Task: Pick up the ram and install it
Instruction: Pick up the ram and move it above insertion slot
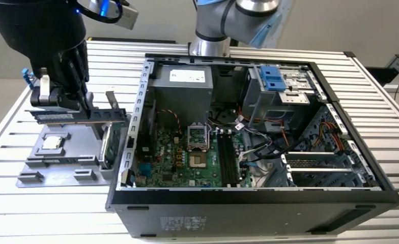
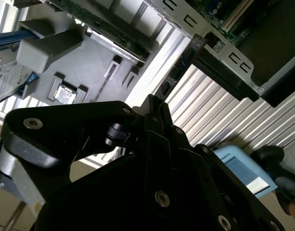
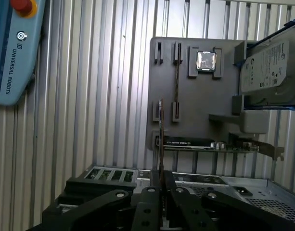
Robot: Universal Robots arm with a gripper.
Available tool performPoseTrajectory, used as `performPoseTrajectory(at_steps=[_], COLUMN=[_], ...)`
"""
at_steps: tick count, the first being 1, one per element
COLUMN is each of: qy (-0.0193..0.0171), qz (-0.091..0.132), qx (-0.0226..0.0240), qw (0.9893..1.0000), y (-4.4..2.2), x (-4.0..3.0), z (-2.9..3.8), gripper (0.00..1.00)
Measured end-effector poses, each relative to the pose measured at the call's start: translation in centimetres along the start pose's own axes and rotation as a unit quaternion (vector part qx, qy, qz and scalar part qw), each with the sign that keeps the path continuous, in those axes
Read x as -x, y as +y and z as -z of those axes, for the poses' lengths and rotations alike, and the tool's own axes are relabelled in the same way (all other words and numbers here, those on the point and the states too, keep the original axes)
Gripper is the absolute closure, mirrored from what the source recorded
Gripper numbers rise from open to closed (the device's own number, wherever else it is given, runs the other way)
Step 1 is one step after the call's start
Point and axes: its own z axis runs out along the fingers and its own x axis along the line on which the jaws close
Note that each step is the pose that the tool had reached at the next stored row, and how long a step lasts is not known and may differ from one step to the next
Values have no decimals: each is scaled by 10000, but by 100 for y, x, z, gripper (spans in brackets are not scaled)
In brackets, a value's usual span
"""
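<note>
**Ram in my grip, install not yet done**

My tool (image 1: 61,108) is clamped on the ram (image 1: 53,117), holding it level just above the grey holder (image 1: 84,170) on the tabletop (image 1: 23,203), beside the open computer case (image 1: 254,201). I judge the pick-up done. Installing calls for lining the ram's edge up with the long board slots (image 1: 228,152), well apart from here.

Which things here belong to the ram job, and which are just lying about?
Job: ram, held in the gripper; memory slots in the open computer case.
Lying about: hard drive, processor, expansion card, teach pendant.
</note>
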Motion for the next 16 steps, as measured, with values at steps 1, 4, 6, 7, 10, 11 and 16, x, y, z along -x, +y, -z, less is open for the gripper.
performPoseTrajectory(at_steps=[1,4,6,7,10,11,16], qy=[0,0,-1,-1,-1,0,0], qz=[-5,-17,-17,-16,-17,-17,-17], qx=[1,3,3,3,3,3,3], qw=[10000,10000,10000,10000,10000,10000,10000], y=[-19,-72,-109,-129,-187,-207,-300], x=[-1,-4,-6,-7,-10,-11,-17], z=[0,2,3,3,5,6,8], gripper=[100,100,100,100,100,100,100])
